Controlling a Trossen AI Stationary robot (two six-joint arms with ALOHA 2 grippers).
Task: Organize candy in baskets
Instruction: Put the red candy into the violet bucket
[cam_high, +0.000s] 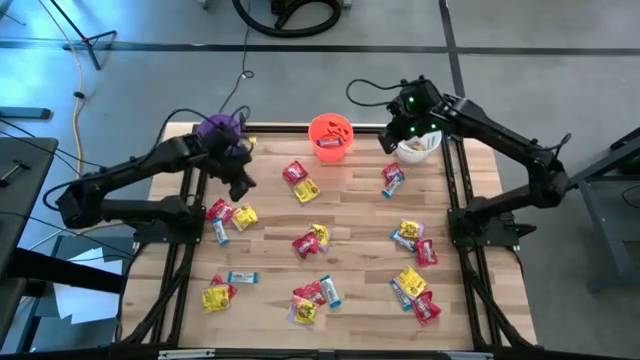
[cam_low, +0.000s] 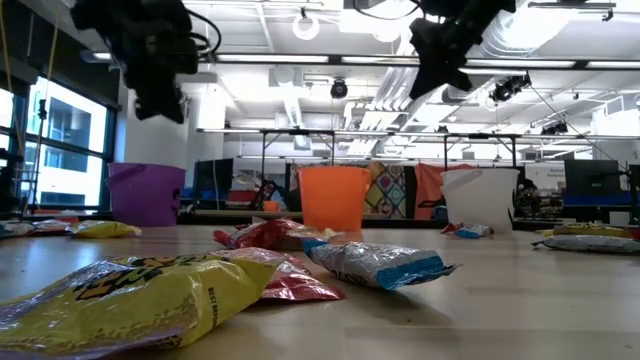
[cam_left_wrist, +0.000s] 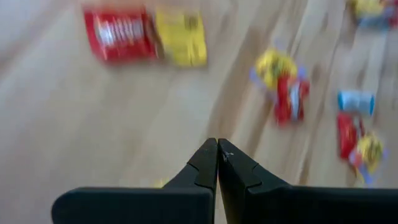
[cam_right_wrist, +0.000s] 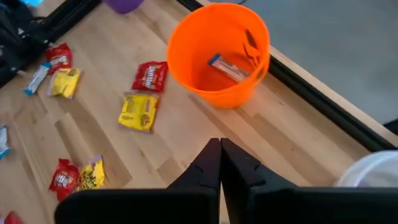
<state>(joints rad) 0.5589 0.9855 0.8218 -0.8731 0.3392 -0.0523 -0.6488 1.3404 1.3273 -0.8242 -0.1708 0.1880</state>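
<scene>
Three baskets stand along the table's far edge: purple (cam_high: 216, 127), orange (cam_high: 331, 136) with a blue-and-white bar (cam_right_wrist: 227, 68) inside, and white (cam_high: 420, 148). Red, yellow and blue-and-white candy (cam_high: 311, 241) lies scattered over the wooden table. My left gripper (cam_high: 243, 184) hangs shut and holding nothing above the table, just on the near side of the purple basket; its joined fingertips (cam_left_wrist: 217, 149) point down at bare wood. My right gripper (cam_high: 391, 143) is shut and holding nothing, raised between the orange and white baskets (cam_right_wrist: 220, 147).
Candy clusters lie at the near left (cam_high: 218, 294), near middle (cam_high: 312, 298) and near right (cam_high: 415, 290). A red and a yellow packet (cam_right_wrist: 142, 94) rest just on the near side of the orange basket. Black frame rails (cam_high: 468, 250) run along both table sides.
</scene>
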